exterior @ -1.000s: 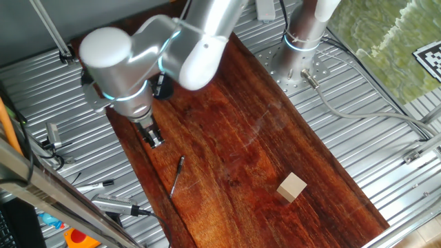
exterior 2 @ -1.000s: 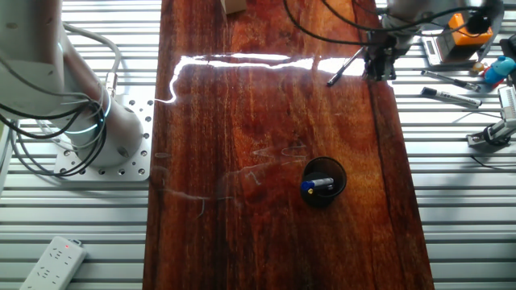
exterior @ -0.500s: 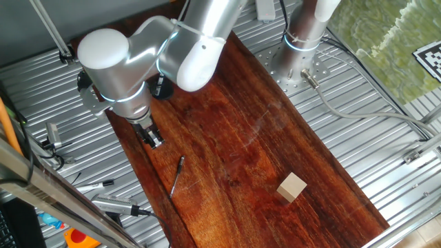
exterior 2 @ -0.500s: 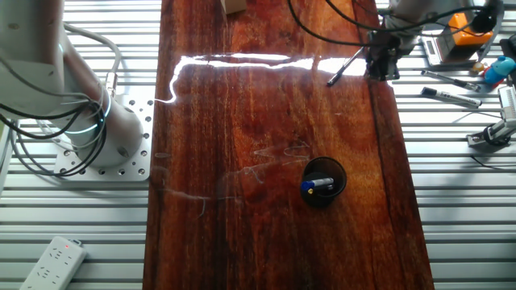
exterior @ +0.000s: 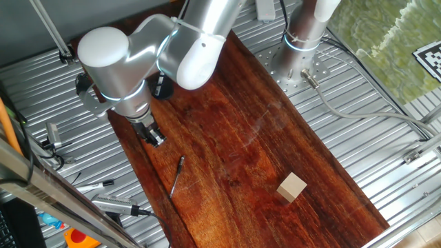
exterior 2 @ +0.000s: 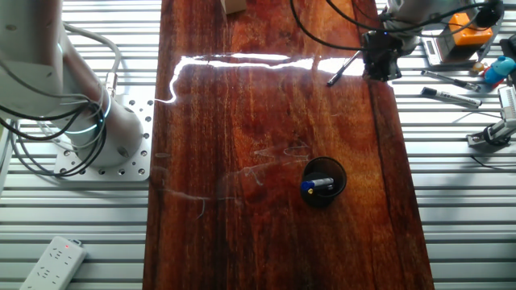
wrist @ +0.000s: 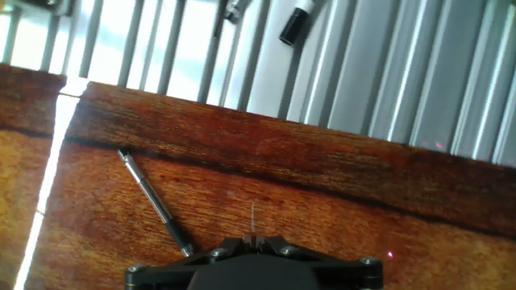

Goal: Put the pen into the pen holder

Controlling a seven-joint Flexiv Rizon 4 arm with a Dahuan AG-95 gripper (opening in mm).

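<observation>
The pen [exterior: 177, 176] is a slim dark stick lying loose on the wooden board [exterior: 234, 138]. It also shows in the other fixed view [exterior 2: 345, 67] and in the hand view [wrist: 155, 201]. My gripper [exterior: 153, 137] hovers over the board's edge, a short way from the pen, with its fingers together and nothing between them. It also shows in the other fixed view [exterior 2: 379, 69] and at the bottom of the hand view [wrist: 254, 240]. The pen holder [exterior 2: 323, 181] is a small black round cup with a blue pen inside. The arm partly hides it in one fixed view [exterior: 162, 87].
A tan wooden cube [exterior: 292, 187] sits further along the board. Thicker markers [exterior 2: 450, 97] and tools lie on the ribbed metal table beside the board; one marker end shows in the hand view [wrist: 299, 23]. The arm's base [exterior 2: 97, 137] stands on the opposite side.
My arm has not shifted along the board's edge. The pen and cup have not moved.
</observation>
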